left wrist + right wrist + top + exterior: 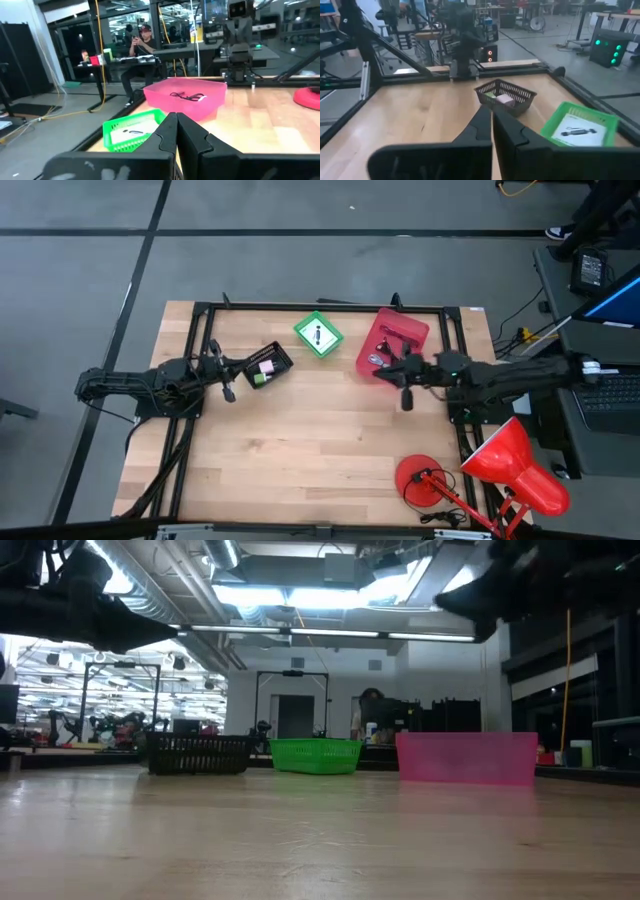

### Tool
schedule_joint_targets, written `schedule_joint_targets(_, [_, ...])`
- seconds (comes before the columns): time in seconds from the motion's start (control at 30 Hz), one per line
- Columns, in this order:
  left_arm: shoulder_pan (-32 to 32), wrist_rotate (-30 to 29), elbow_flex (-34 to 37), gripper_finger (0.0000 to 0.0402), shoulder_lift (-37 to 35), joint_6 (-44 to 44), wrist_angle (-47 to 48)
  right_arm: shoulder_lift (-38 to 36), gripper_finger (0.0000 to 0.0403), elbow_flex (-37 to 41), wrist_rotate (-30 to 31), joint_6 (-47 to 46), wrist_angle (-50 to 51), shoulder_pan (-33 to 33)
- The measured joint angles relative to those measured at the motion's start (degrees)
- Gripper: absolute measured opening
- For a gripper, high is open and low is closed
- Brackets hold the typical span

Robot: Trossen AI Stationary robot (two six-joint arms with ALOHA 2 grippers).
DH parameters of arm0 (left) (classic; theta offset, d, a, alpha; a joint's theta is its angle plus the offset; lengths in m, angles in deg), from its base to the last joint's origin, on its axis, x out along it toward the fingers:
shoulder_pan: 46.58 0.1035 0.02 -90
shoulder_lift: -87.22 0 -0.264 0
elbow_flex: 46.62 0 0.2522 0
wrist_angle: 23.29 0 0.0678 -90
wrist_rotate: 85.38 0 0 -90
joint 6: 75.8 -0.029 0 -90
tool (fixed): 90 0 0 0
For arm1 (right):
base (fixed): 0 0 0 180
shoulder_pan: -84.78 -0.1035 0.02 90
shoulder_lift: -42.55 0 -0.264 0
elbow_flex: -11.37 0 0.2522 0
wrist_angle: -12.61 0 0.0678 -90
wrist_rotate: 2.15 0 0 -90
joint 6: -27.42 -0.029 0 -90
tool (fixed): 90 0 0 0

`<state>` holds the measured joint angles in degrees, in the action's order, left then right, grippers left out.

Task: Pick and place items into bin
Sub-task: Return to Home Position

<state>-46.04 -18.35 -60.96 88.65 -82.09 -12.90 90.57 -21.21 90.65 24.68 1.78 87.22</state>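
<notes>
Three containers stand on the table: a black mesh basket (268, 365) (505, 95) with pink and green pieces inside, a green basket (318, 335) (132, 130) holding a white card with black marks, and a pink bin (392, 342) (186, 97) (466, 758) holding pairs of glasses. My left gripper (232, 375) (176, 120) hovers shut just left of the black basket and holds nothing. My right gripper (392, 370) (490, 114) hovers shut at the pink bin's near edge, also empty. In the low view both arms are well above the table top.
A red desk lamp (510, 465) with its round base (420, 478) stands at the table's near right corner. A black frame (330, 305) runs along the table's edges. Bare wood (310, 430) lies between the arms and the near edge. A person (140, 42) sits beyond the table.
</notes>
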Motion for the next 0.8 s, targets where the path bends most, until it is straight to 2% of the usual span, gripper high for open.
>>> schedule_joint_targets(0.17, [0.0,0.3,0.0,0.0003,0.0,1.3,0.1,-14.9,0.0000,0.0,0.1,0.3,14.6,-0.1])
schedule_joint_targets(0.23, [0.0,0.6,0.0,0.0003,0.0,1.4,0.1,-19.0,0.0000,0.6,0.7,0.3,17.4,-0.5])
schedule_joint_targets(0.47, [0.0,0.6,0.0,0.0003,0.0,1.6,0.1,-25.9,0.0000,10.9,3.1,0.2,12.9,-1.6])
schedule_joint_targets(0.8, [0.0,0.6,0.0,0.0003,0.0,3.2,0.1,-33.1,0.0000,13.0,1.1,3.7,14.9,-1.6])
